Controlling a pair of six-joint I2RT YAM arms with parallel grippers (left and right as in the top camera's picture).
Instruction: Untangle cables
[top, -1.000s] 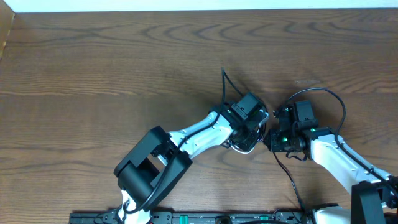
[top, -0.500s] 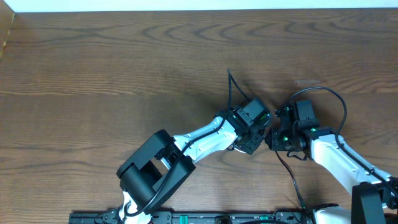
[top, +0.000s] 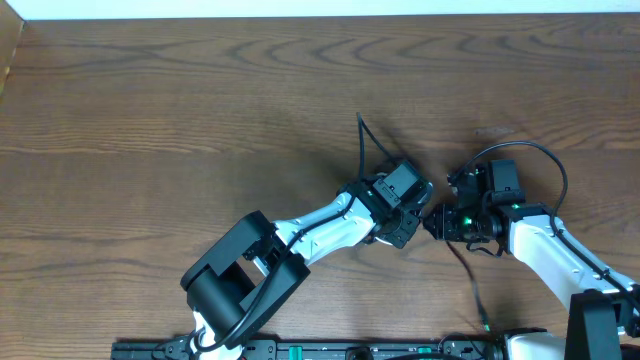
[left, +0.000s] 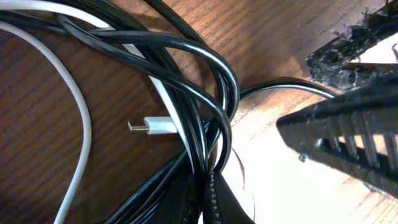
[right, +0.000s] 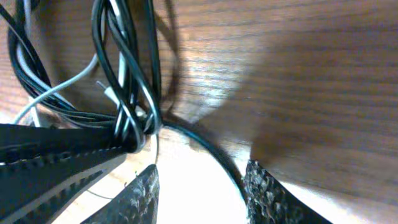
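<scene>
The black cable lies in tangled loops on the wood, and the white cable curves beside it, its small plug pointing left. My left gripper is shut on several strands of the black cable at the bottom of the left wrist view. In the overhead view the left gripper and right gripper nearly meet over the tangle. The right gripper is open, and one black strand runs between its fingers, close to the right one. The white cable is hidden overhead.
The left arm's own wire loops toward the far edge. A stretch of the black cable trails to the near edge. A black wire loop arcs over the right arm. Brown table lies to the left.
My left gripper has shut on the black strands and shifted slightly left. The right gripper's jaws have spread wider, and it has risen a little.
</scene>
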